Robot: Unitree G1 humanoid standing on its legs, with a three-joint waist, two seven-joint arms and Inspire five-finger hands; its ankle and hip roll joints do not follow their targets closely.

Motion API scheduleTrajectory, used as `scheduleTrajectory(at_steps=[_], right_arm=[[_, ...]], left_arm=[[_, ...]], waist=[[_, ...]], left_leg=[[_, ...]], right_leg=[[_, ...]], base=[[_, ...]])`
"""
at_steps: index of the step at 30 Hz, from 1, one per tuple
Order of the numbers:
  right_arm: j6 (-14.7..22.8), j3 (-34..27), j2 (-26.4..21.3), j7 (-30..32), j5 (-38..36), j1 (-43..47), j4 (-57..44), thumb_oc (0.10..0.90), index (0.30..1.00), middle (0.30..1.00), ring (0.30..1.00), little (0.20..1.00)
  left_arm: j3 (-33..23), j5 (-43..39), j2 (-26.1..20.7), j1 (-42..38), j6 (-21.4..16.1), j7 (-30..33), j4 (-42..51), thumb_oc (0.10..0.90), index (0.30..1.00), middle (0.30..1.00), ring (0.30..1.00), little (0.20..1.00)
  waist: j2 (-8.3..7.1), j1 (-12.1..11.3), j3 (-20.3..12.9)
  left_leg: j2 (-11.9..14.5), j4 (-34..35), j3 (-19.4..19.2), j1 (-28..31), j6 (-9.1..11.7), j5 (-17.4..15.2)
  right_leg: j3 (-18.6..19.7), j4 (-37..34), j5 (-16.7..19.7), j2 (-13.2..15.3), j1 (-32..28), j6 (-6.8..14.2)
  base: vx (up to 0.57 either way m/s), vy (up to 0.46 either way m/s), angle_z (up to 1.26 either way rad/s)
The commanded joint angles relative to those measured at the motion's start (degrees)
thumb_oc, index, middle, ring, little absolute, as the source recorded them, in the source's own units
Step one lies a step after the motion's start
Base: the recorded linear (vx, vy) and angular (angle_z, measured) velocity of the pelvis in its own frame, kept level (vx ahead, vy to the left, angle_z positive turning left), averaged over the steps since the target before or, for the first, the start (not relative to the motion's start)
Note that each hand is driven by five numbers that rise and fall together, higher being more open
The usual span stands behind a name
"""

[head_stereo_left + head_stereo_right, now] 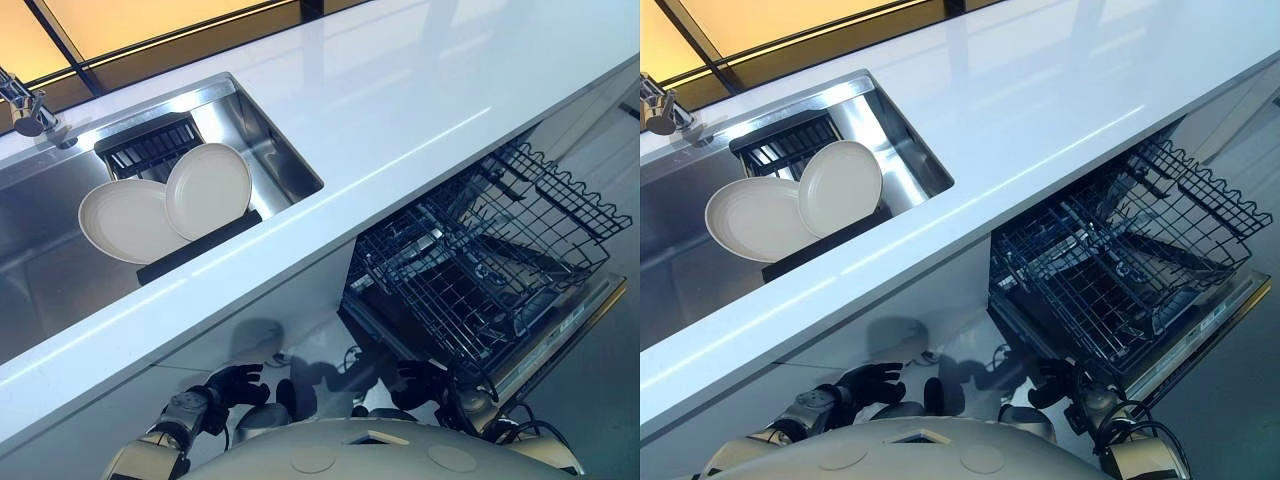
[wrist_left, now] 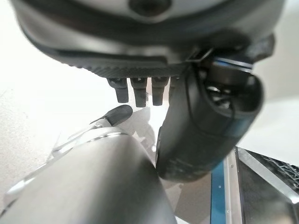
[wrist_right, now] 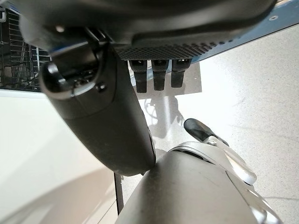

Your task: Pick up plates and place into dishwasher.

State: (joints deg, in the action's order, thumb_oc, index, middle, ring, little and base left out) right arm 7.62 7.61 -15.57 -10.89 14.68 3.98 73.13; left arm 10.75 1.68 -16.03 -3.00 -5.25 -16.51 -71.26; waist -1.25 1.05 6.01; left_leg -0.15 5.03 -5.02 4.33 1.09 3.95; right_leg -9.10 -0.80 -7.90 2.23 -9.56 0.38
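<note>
2 white plates (image 1: 165,205) lean in a dark rack (image 1: 200,243) inside the sink (image 1: 275,150), untouched; the dishwasher basket (image 1: 490,270) stands pulled out below the table (image 1: 420,90). Left robot hand (image 1: 232,385) and right robot hand (image 1: 1052,378) hang low, fingers relaxed, empty

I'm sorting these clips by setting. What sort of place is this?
Most likely a kitchen: a steel sink set in a white counter holds two plates, and a dishwasher below stands open with its wire rack pulled out.
</note>
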Motion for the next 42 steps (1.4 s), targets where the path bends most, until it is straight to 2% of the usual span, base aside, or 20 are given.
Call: scheduleTrajectory(at_steps=[1,5,9,12,15,18,21,23,25,29,30,31,32,33,35,36,38,39,42], right_arm=[[0.71,1.31,-2.11,0.22,0.43,-1.47,0.72,0.800,0.900,0.900,0.900,0.900],[0.90,1.14,-2.40,0.04,0.63,-1.49,0.67,0.800,0.900,0.900,0.900,0.900],[1.17,1.05,-2.34,0.04,0.77,-1.41,1.06,0.800,0.900,0.900,0.900,0.900],[1.08,1.11,-2.35,-0.03,0.97,-1.35,0.97,0.800,0.900,0.900,0.900,0.900],[0.71,1.27,-2.59,-0.20,1.27,-1.23,0.44,0.800,0.900,0.900,0.900,0.900],[0.13,1.33,-3.09,-0.62,1.19,-0.94,-0.38,0.800,0.900,0.900,0.900,0.900],[-0.82,2.04,-4.58,-1.39,0.98,0.00,-1.73,0.800,0.900,0.900,0.900,0.900],[-1.36,2.36,-5.12,-1.62,0.77,0.27,-2.37,0.800,0.900,0.900,0.900,0.900],[-1.81,2.80,-5.90,-1.77,0.40,0.74,-3.00,0.800,0.900,0.900,0.900,0.900],[-1.59,3.05,-6.40,-1.29,-0.80,1.04,-2.94,0.800,0.900,0.900,0.900,0.900],[-1.30,3.05,-6.34,-1.04,-0.83,1.08,-2.64,0.800,0.900,0.900,0.900,0.900],[-0.80,3.08,-6.14,-0.58,-0.99,1.07,-1.96,0.800,0.900,0.900,0.900,0.900],[-0.34,3.12,-5.96,-0.20,-1.18,1.07,-1.37,0.800,0.900,0.900,0.900,0.900],[0.12,3.23,-5.59,0.29,-1.10,0.95,-0.78,0.800,0.900,0.900,0.900,0.900],[0.48,3.72,-5.18,1.00,-1.33,0.82,-0.15,0.800,0.900,0.900,0.900,0.900],[0.59,3.84,-4.94,1.30,-1.45,0.73,0.05,0.800,0.900,0.900,0.900,0.900],[1.21,4.21,-4.70,1.72,-1.83,0.56,0.63,0.800,0.900,0.900,0.900,0.900],[1.31,4.28,-4.65,1.82,-1.85,0.54,0.72,0.800,0.900,0.900,0.900,0.900],[1.27,4.99,-4.10,2.34,-2.02,0.81,1.41,0.800,0.900,0.900,0.900,0.900]], left_arm=[[-0.73,-0.28,2.25,-0.56,-1.88,0.89,-3.50,0.800,0.900,0.900,0.900,0.900],[-0.75,-1.85,2.14,-0.62,-1.64,0.30,-2.91,0.800,0.900,0.900,0.900,0.900],[-0.67,-2.52,2.38,-0.73,-2.93,0.27,-3.01,0.800,0.900,0.900,0.900,0.900],[-0.90,-4.88,2.41,-0.60,-5.83,0.00,-2.57,0.800,0.900,0.900,0.900,0.900],[-0.75,-8.65,2.45,-0.72,-9.04,-3.22,-0.31,0.800,0.900,0.900,0.900,0.900],[1.35,-5.86,2.21,-1.04,-13.43,-5.87,3.04,0.800,0.900,0.900,0.900,0.900],[8.76,4.25,-0.43,-3.11,-19.44,-3.47,13.34,0.800,0.900,0.900,0.900,0.900],[11.23,5.44,-1.64,-4.09,-19.14,-4.21,18.75,0.800,0.900,0.900,0.900,0.900],[13.96,2.72,-4.23,-6.04,-18.48,-8.96,28.02,0.800,0.900,0.900,0.900,0.900],[16.27,-13.03,-9.08,-11.05,-10.38,-24.11,47.48,0.800,0.900,0.900,0.900,0.900],[16.63,-17.98,-9.59,-12.13,-7.19,-27.68,52.65,0.800,0.900,0.900,0.900,0.900],[17.08,-25.70,-10.31,-13.61,-2.90,-31.99,58.60,0.800,0.900,0.900,0.900,0.900],[17.48,-31.39,-9.85,-14.75,2.38,-33.52,64.27,0.800,0.900,0.900,0.900,0.900],[17.94,-39.40,-8.97,-15.64,6.44,-35.41,69.47,0.800,0.900,0.900,0.900,0.900],[18.28,-48.75,-7.39,-15.80,11.82,-36.22,74.28,0.800,0.900,0.900,0.900,0.900],[18.17,-53.55,-5.17,-14.81,15.48,-37.71,76.42,0.800,0.900,0.900,0.900,0.900],[18.29,-60.49,-1.58,-12.98,21.18,-40.36,79.10,0.800,0.900,0.900,0.900,0.900],[18.28,-62.56,-1.23,-12.75,22.30,-40.88,79.42,0.800,0.900,0.900,0.900,0.900],[19.44,-72.70,5.83,-9.44,29.50,-43.53,81.19,0.800,0.900,0.900,0.900,0.900]], waist=[[0.97,-1.24,-1.47],[1.26,-1.29,-1.55],[1.40,-1.33,-1.52],[1.55,-1.33,-1.60],[1.83,-1.41,-1.54],[2.13,-1.52,-1.38],[3.04,-1.34,-0.82],[3.43,-1.33,-0.62],[4.11,-1.27,-0.25],[4.87,-1.32,0.10],[4.97,-1.32,0.19],[5.07,-1.36,0.20],[5.14,-1.34,0.18],[5.16,-1.28,0.13],[5.06,-1.24,0.07],[4.94,-1.25,0.08],[4.71,-1.25,0.21],[4.68,-1.25,0.24],[4.06,-1.12,0.67]], left_leg=[[-1.53,-5.42,2.18,-0.86,-1.68,-8.71],[-1.49,-4.98,2.07,-0.81,-1.56,-8.54],[-1.53,-4.82,2.00,-0.79,-1.50,-8.38],[-1.56,-4.59,2.04,-0.62,-1.40,-8.27],[-1.55,-4.47,2.08,-0.65,-1.15,-8.14],[-1.47,-4.45,2.01,-0.97,-1.04,-7.95],[-1.31,-4.07,1.90,-1.40,-1.03,-7.44],[-1.34,-4.01,1.97,-1.52,-1.04,-7.30],[-1.41,-3.87,2.19,-1.70,-1.17,-7.09],[-1.80,-3.67,2.82,-1.82,-1.62,-6.92],[-1.84,-3.57,2.91,-1.74,-1.72,-6.91],[-1.86,-3.43,3.05,-1.59,-1.79,-6.90],[-1.90,-3.25,3.20,-1.42,-1.89,-7.00],[-1.91,-2.98,3.41,-1.07,-1.91,-7.14],[-1.90,-2.88,3.68,-0.73,-1.88,-7.28],[-1.86,-2.90,3.86,-0.56,-1.88,-7.43],[-1.70,-3.03,4.12,-0.27,-1.76,-7.67],[-1.66,-3.07,4.15,-0.25,-1.74,-7.69],[-1.31,-3.38,4.65,0.03,-1.42,-8.08]], right_leg=[[-0.89,2.80,1.48,-1.63,6.74,1.59],[-1.22,2.72,1.45,-1.58,6.79,1.67],[-1.52,2.63,1.52,-1.46,6.69,1.66],[-1.56,2.49,1.58,-1.43,6.59,1.69],[-1.71,2.41,1.61,-1.36,6.60,1.77],[-1.87,2.55,1.62,-1.32,6.88,1.80],[-1.89,3.05,1.69,-1.24,7.72,1.84],[-1.84,3.18,1.71,-1.20,7.92,1.87],[-1.81,3.32,1.78,-1.17,8.26,1.89],[-1.64,3.50,1.81,-1.27,8.43,1.71],[-1.58,3.53,1.78,-1.31,8.38,1.66],[-1.49,3.57,1.74,-1.36,8.26,1.59],[-1.38,3.46,1.68,-1.49,8.09,1.50],[-1.21,3.26,1.56,-1.65,7.72,1.44],[-0.86,2.91,1.53,-1.88,7.24,1.39],[-0.60,2.76,1.47,-2.03,6.96,1.30],[-0.23,2.58,1.39,-2.30,6.53,1.10],[-0.20,2.56,1.39,-2.34,6.47,1.07],[0.56,2.24,1.29,-2.88,5.85,0.74]], base=[[0.00,0.000,0.00],[0.00,0.000,0.00],[0.00,0.000,0.00],[0.00,0.000,0.00],[-0.01,0.000,0.01],[-0.06,-0.001,0.02],[-0.09,0.021,0.00],[-0.07,0.027,0.00],[-0.07,0.023,0.03],[-0.07,-0.006,0.04],[-0.05,-0.032,0.06],[-0.05,-0.039,0.06],[-0.04,-0.052,0.07],[-0.02,-0.057,0.06],[0.00,-0.061,0.06],[0.01,-0.062,0.07],[0.01,-0.052,0.10],[0.01,-0.049,0.04],[0.01,-0.064,-0.01]])
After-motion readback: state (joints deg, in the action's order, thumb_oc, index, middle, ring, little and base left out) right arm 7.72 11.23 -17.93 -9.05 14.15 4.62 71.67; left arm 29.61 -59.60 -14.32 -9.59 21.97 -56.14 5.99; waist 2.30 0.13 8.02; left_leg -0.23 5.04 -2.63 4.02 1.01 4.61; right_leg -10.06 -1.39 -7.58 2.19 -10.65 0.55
